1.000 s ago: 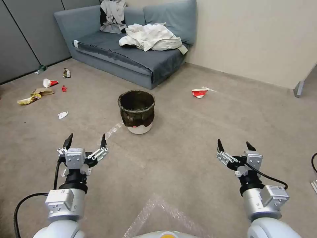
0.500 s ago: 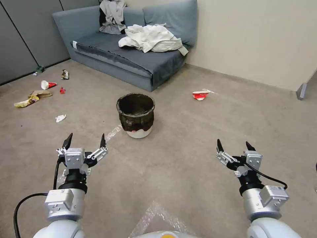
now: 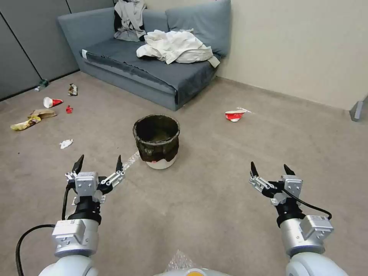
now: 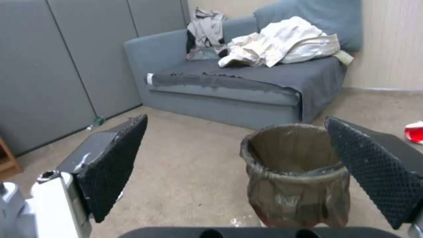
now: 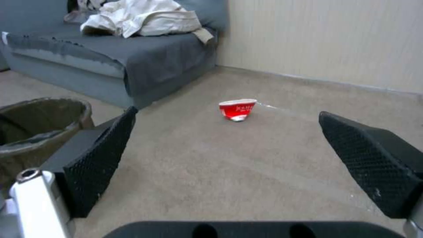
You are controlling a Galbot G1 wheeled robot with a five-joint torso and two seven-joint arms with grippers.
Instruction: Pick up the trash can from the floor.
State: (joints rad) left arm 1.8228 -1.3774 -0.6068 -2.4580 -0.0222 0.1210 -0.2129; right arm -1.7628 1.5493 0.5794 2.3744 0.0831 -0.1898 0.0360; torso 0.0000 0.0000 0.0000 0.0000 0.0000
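Camera's rolled in a bit so the trash can (image 3: pixel 156 140) sits nearer on the floor (image 3: pixel 214 191), left gripper (image 3: pixel 99 161) and right gripper (image 3: pixel 271 168) both spread wide, holding nothing.

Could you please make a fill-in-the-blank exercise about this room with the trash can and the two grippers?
1. The trash can stands upright on the ____.
2. Both the left gripper and the right gripper have their fingers ____.
3. The crushed cup beyond the right gripper is white and ____.
4. The crumpled white clothes lie on the ____.

Missing words: floor; open; red; sofa
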